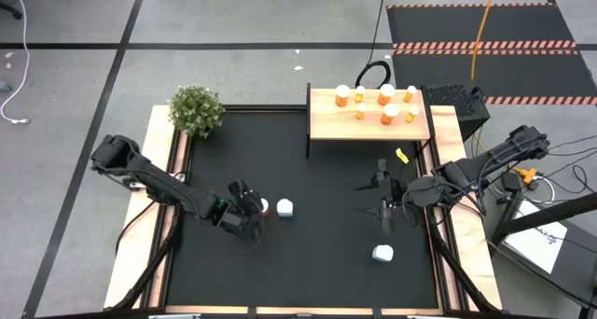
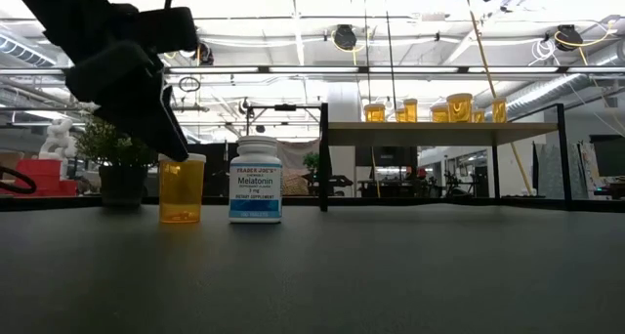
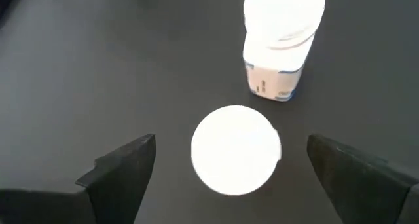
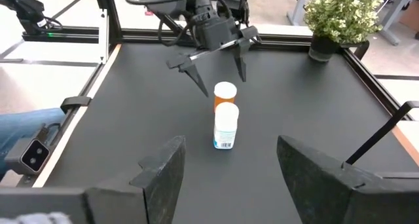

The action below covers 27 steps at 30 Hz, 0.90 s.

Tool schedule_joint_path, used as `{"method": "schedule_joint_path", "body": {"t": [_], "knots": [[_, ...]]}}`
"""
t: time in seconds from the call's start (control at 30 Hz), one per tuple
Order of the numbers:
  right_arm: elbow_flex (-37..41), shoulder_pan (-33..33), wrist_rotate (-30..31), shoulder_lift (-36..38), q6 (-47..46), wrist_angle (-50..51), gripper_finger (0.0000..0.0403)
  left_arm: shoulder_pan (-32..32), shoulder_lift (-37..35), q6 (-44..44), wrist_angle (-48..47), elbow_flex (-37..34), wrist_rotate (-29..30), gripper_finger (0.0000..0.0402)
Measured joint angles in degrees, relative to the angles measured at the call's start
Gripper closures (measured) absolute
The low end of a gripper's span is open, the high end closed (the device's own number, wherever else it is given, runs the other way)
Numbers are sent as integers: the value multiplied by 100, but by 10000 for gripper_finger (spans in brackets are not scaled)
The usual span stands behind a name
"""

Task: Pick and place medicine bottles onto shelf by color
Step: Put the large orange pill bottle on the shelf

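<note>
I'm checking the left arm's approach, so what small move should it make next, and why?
Probably lower the left gripper straight down around the orange bottle and close. Its fingers are open, straddling the white cap from above without touching. Keep clear of the white bottle standing close beside it. The right gripper waits, open, over the mat.

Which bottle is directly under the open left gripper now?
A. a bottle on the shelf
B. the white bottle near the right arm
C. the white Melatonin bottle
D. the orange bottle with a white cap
D: the left gripper hangs open over the orange bottle, and the white Melatonin bottle stands beside it.
</note>
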State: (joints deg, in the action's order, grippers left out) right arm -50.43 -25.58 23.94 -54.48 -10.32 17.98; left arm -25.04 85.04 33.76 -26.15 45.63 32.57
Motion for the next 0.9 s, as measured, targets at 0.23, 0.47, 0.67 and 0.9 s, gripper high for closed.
{"method": "schedule_joint_path", "body": {"t": [0.23, 0.47, 0.67, 0.9], "knots": [[0, 0, 0, 0, -14, 0, 165, 51, 126, -77, 79, 2, 46, 33], [0, 0, 0, 0, 2, 2, 165, 103, 124, -163, 92, 2, 41, 77], [0, 0, 0, 0, 62, 11, 165, 103, 124, -209, 121, -37, -101, 115], [0, -1, -2, 0, 117, 28, 165, 103, 124, -247, 393, -173, -107, 142]]}}
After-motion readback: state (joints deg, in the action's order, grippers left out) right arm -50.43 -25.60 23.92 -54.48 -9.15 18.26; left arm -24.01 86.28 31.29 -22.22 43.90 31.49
